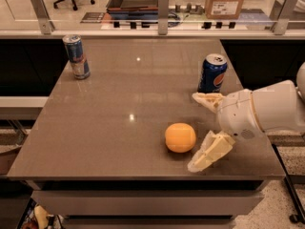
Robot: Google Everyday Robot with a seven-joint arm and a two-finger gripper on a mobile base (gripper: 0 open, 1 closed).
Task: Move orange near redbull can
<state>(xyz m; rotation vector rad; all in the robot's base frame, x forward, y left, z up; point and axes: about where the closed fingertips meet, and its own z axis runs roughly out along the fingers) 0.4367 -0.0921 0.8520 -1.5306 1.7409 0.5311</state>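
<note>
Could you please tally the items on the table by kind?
Cans: 2, the slim silver-and-blue redbull can and the wider dark blue Pepsi can.
Fruit: 1, the round orange.
Total: 3.
The open gripper sits close beside the orange.

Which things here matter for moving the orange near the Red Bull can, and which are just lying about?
For the job: orange; Red Bull can, far left corner; gripper, fingers open, just right of the orange.
Lying about: Pepsi can; cardboard box beyond the table.
</note>
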